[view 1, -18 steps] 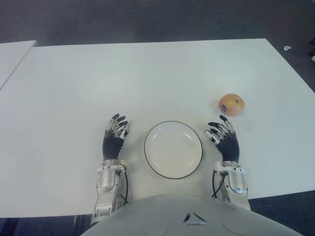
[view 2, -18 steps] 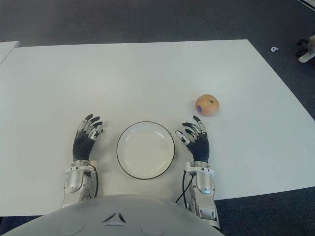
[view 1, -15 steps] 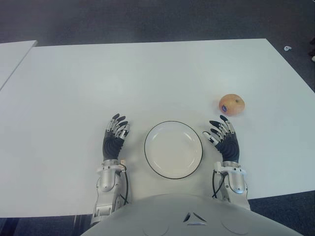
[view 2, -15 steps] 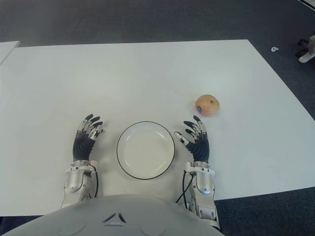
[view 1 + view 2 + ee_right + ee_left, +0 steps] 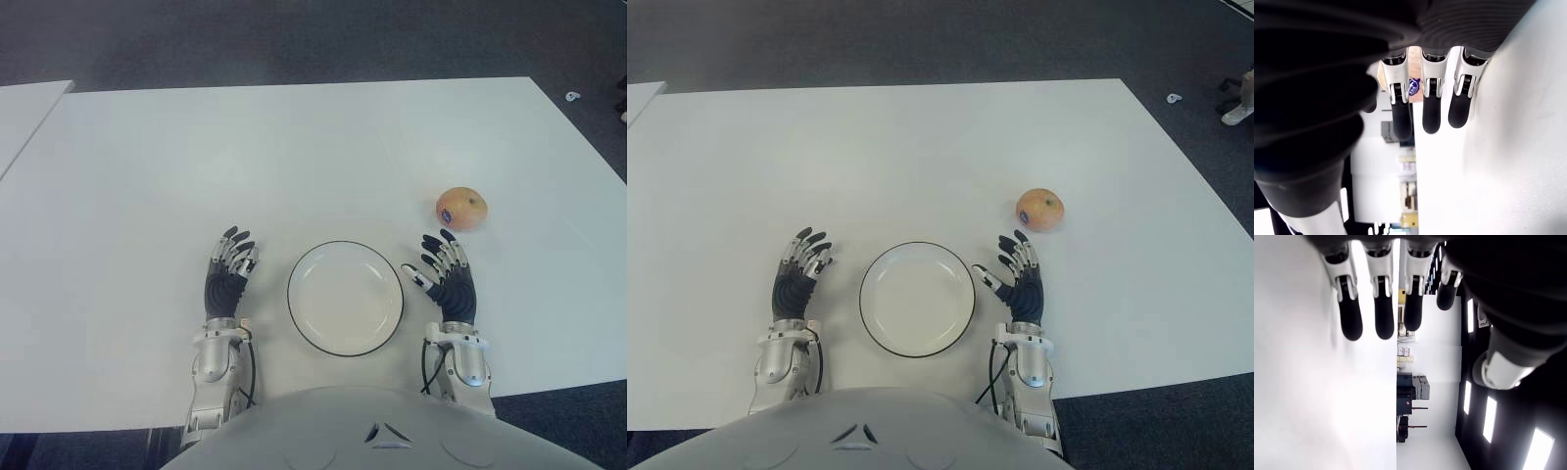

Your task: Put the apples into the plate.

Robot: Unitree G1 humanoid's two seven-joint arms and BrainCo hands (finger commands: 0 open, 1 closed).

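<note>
L eye view: we have our right hand (image 5: 450,281) just right of the plate (image 5: 345,298), fingers (image 5: 443,257) spread and empty, tips aimed at the apple (image 5: 461,209), which sits on the white table (image 5: 294,157) a bit beyond and slightly right of the hand, apart from it, not touching. The plate is empty and sits centred btwn both hands, close to our torso; we judge that makes for a short carry once the fruit is picked up. Our left hand (image 5: 228,274) shows just left of the plate, fingers spread, holding nothing, idle. R eye view: same layout; apple (image 5: 1038,210) with a small blue sticker facing us, right hand (image 5: 1018,278) nearest to it, so we'd expect that side to do the grab. Only one apple shows, though the task says apples. L wrist view: left-hand fingers (image 5: 1384,298) extended straight alongside the bare table (image 5: 1312,396), nothing btwn them; room background beyond the table edge. R wrist view: right-hand fingers (image 5: 1431,105) extended and open, w/ a sliver of the apple (image 5: 1415,88) and its sticker showing past them, so the hand is lined up on the fruit but no contact yet. Our read: reach stage, grasp not yet made, plate waiting.
</note>
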